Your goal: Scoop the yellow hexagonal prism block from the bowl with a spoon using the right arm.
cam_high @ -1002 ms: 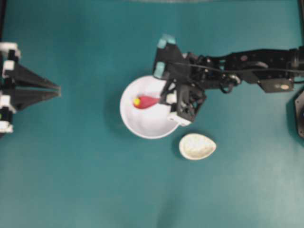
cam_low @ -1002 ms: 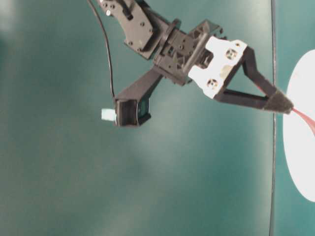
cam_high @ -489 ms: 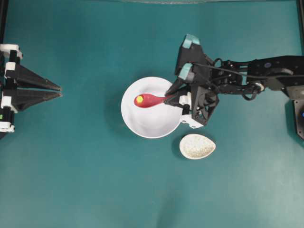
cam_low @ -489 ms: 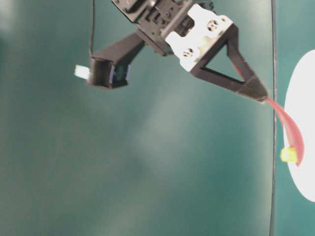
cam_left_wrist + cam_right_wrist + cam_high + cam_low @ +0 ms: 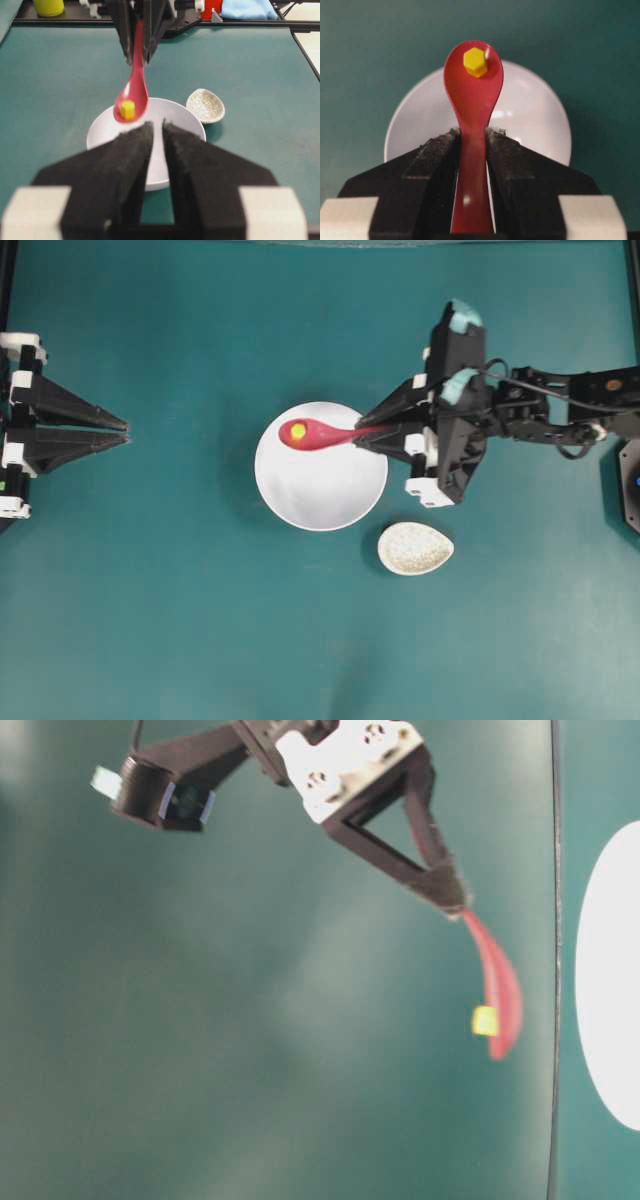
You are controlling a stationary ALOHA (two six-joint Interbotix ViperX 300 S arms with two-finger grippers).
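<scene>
The pink-red spoon point(image 5: 315, 434) hangs above the white bowl point(image 5: 320, 490), level, with the yellow hexagonal prism block point(image 5: 298, 430) in its scoop. My right gripper point(image 5: 360, 436) is shut on the spoon's handle. The right wrist view shows the spoon point(image 5: 472, 100) running out from between my fingers, the block point(image 5: 475, 62) near its tip and the bowl point(image 5: 530, 115) below. In the table-level view the spoon point(image 5: 500, 1000) and block point(image 5: 485, 1020) are well clear of the bowl point(image 5: 610, 980). My left gripper point(image 5: 125, 431) rests at the far left, its jaws a narrow gap apart and holding nothing.
A small speckled beige egg-shaped dish point(image 5: 415, 548) sits on the teal table just right of the bowl's near side. The left wrist view shows a yellow cup point(image 5: 48, 7) and blue cloth point(image 5: 245, 9) beyond the table's far edge.
My right gripper has lifted the spoon out of the bowl with the block in it and drawn back to the right. The left arm has not moved.
</scene>
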